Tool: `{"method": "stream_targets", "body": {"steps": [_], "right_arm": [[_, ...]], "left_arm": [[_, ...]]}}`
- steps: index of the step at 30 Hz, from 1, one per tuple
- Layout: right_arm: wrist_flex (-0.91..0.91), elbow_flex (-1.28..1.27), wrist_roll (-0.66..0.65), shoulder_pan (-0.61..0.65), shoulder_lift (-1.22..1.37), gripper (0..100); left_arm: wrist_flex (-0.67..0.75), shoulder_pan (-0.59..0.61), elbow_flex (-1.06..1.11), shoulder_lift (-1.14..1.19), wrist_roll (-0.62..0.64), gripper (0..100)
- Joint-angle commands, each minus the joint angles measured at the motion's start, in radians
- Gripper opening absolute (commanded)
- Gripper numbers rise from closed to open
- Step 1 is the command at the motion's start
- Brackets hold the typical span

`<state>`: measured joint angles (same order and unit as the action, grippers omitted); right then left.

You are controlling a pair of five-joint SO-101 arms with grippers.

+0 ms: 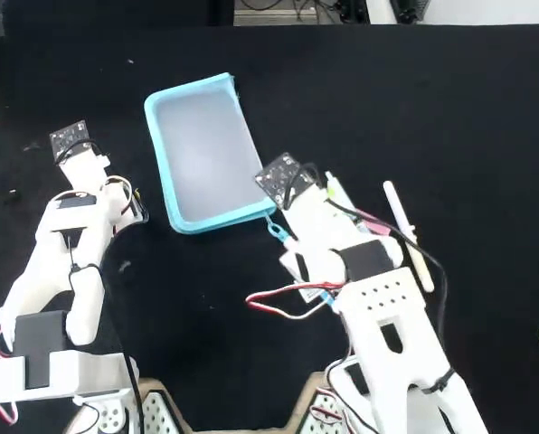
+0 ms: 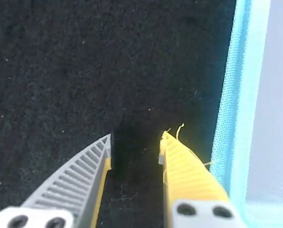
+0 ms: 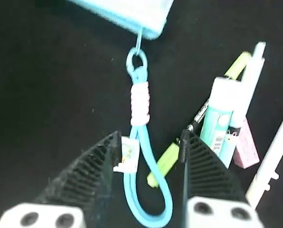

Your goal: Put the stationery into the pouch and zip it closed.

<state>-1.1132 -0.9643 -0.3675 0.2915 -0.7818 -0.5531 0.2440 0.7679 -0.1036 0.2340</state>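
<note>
The black table (image 1: 450, 108) carries the light blue pouch (image 1: 206, 154), which lies flat between the two arms with its long axis running away from the robot. Whether its zip stands open cannot be told.

The left end effector (image 2: 136, 140) sits just beside the pouch's long left edge. Its jaws are parted and hold nothing, with bare table between them.

The right end effector (image 3: 150, 137) sits off the pouch's near right corner, also parted and empty. Its jaws straddle the looped blue pull cord (image 3: 140, 102), without closing on it. The cord runs straight from that corner into the gap between the jaws, so its long axis lines up with the way the end effector points.

The stationery (image 3: 222, 118) lies on the table outside the pouch, just beside the right end effector on the side away from the pouch. It is a small heap of a teal tube, a green pen, a pink block and a white pen (image 1: 405, 231).

The right arm is plainly the nearer one to both the heap and the cord. The left arm looks better placed to steady the pouch.
</note>
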Motion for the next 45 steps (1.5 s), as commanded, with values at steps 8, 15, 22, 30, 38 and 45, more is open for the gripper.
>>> {"method": "stream_targets", "body": {"steps": [8,15,22,30,38,45], "right_arm": [[0.486,-0.266,0.044,0.091,-0.018,19.4],[0.580,-0.282,0.044,0.094,0.001,19.4],[0.588,-0.163,0.017,0.087,0.252,19.4],[0.667,-0.119,-0.009,0.086,0.371,19.4],[0.761,-0.105,-0.080,0.044,0.499,18.8],[0.784,-0.091,-0.014,-0.052,0.484,1.1]], "left_arm": [[0.012,-0.005,-0.008,-0.008,0.005,17],[0.015,-0.005,-0.008,-0.008,0.005,17],[0.011,-0.005,-0.007,-0.006,0.005,17],[0.011,-0.005,-0.007,-0.006,0.005,17],[0.011,-0.005,-0.007,-0.006,0.005,17],[0.014,-0.007,-0.007,-0.006,0.005,17]]}}
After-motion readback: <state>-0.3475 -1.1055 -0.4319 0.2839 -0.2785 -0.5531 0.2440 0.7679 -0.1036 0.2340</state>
